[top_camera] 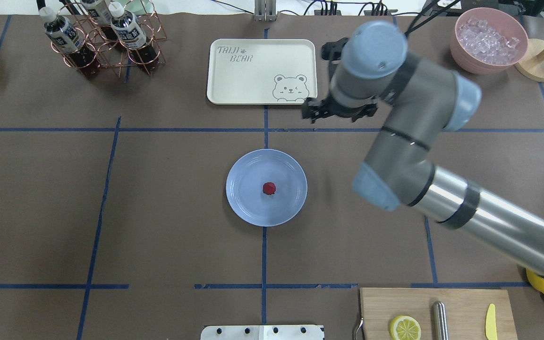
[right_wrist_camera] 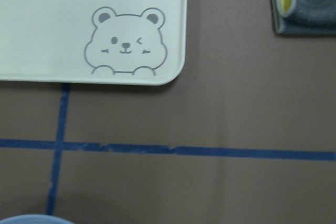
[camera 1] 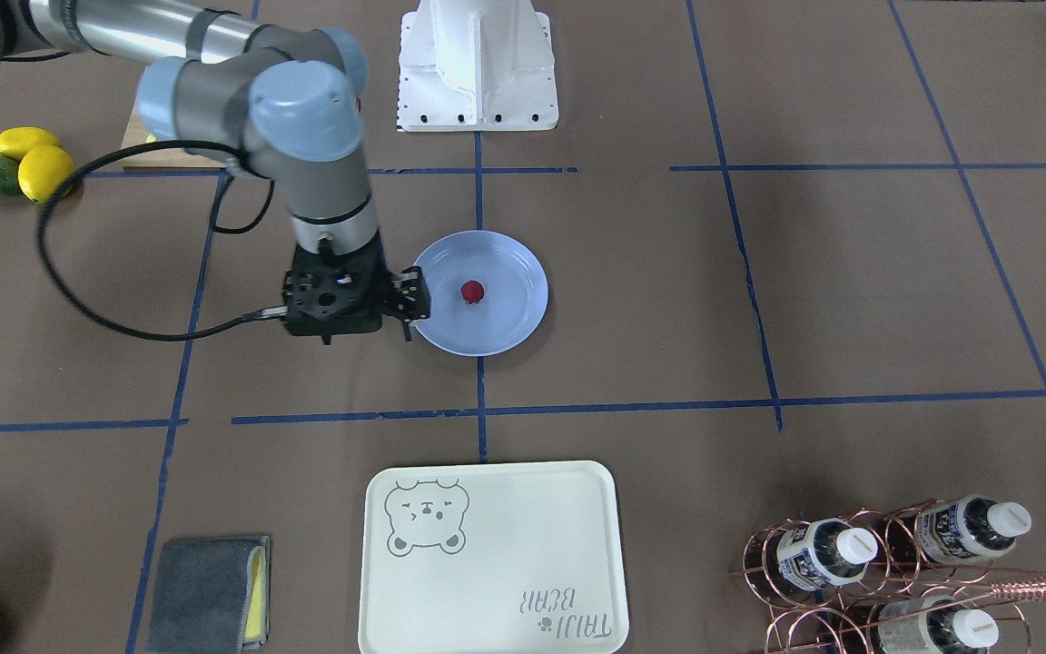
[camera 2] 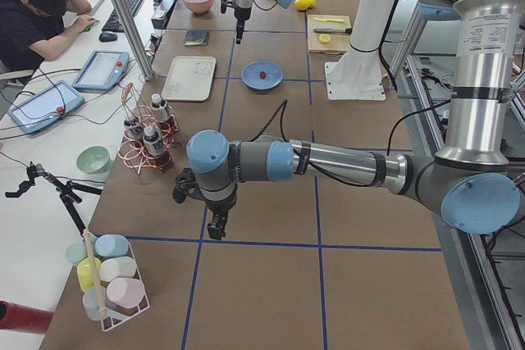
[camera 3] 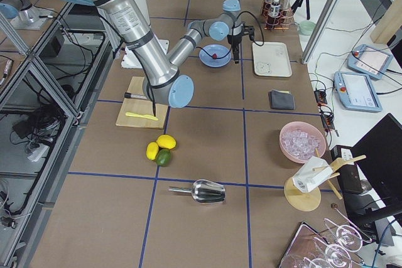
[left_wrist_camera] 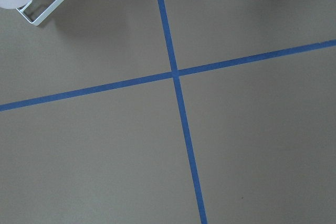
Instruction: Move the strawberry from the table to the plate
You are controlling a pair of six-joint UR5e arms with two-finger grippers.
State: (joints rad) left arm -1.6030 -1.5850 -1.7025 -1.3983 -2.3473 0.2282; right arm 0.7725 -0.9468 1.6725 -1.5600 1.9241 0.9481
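Note:
The strawberry (camera 1: 471, 291) (top_camera: 268, 188), a small dark red berry, lies near the middle of the light blue plate (camera 1: 514, 263) (top_camera: 246, 203) on the brown table (top_camera: 158, 198). My right gripper (camera 1: 411, 304) hangs above the table just beside the plate's rim, on the tray side, with nothing in it and its fingers spread open. Its wrist view looks down on tape lines, the tray corner and a sliver of the plate (right_wrist_camera: 29, 219). My left gripper (camera 2: 215, 225) hovers over bare table far from the plate; it is open.
A cream bear-print tray (top_camera: 253, 66) lies beyond the plate, with a grey-and-yellow cloth (camera 1: 205, 595) beside it. A copper bottle rack (top_camera: 97, 42), a pink ice bowl (top_camera: 489, 40), a cutting board (top_camera: 461, 311) and lemons with an avocado (camera 1: 33, 163) sit around the edges.

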